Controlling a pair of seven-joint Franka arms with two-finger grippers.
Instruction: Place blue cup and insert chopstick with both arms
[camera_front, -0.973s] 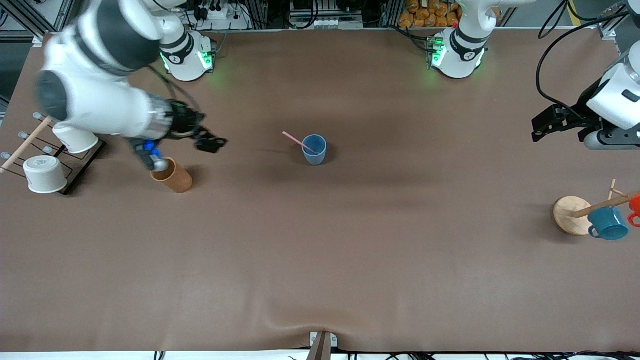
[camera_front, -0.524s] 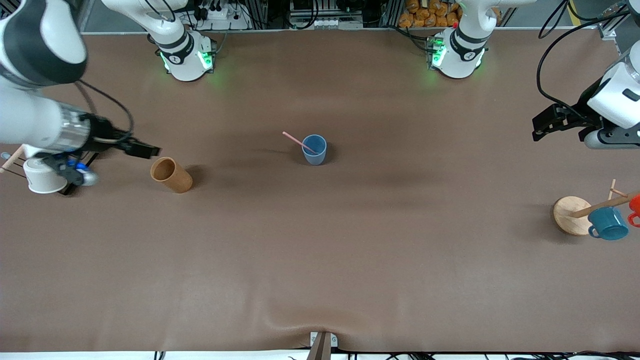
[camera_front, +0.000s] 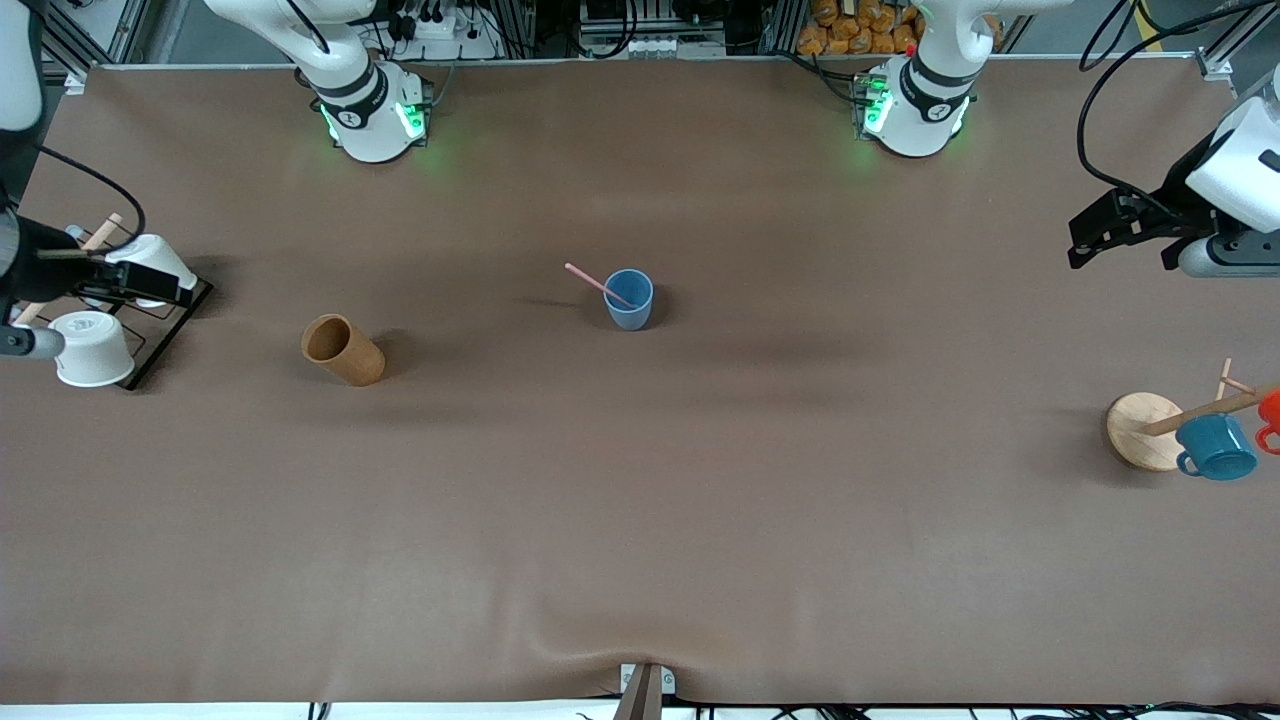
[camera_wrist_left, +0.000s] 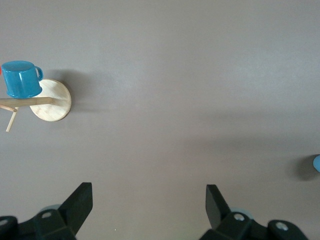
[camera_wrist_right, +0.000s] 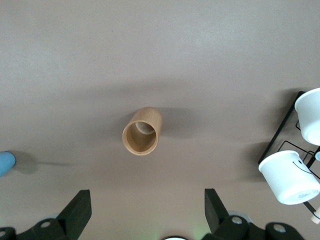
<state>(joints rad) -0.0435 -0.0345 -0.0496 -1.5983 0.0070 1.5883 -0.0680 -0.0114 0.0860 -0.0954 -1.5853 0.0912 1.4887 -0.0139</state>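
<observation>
The blue cup (camera_front: 628, 299) stands upright in the middle of the table. The pale-pink chopstick (camera_front: 594, 280) stands in it, leaning out over the rim toward the right arm's end. A sliver of the cup shows in the left wrist view (camera_wrist_left: 317, 163) and the right wrist view (camera_wrist_right: 6, 163). My right gripper (camera_front: 160, 285) is open and empty, up over the white-cup rack; its jaws stand wide in its wrist view (camera_wrist_right: 147, 206). My left gripper (camera_front: 1090, 235) is open and empty, up over the left arm's end of the table (camera_wrist_left: 147, 201).
A brown cylindrical cup (camera_front: 343, 350) stands upright between the blue cup and the rack (camera_wrist_right: 142, 131). Two white cups (camera_front: 92, 348) sit on a black wire rack. A wooden mug rack (camera_front: 1140, 430) holds a teal mug (camera_front: 1215, 446).
My right arm has swung away from the brown cup to over the white-cup rack at its end of the table. My left gripper has shifted slightly. Cup and chopstick have not moved.
</observation>
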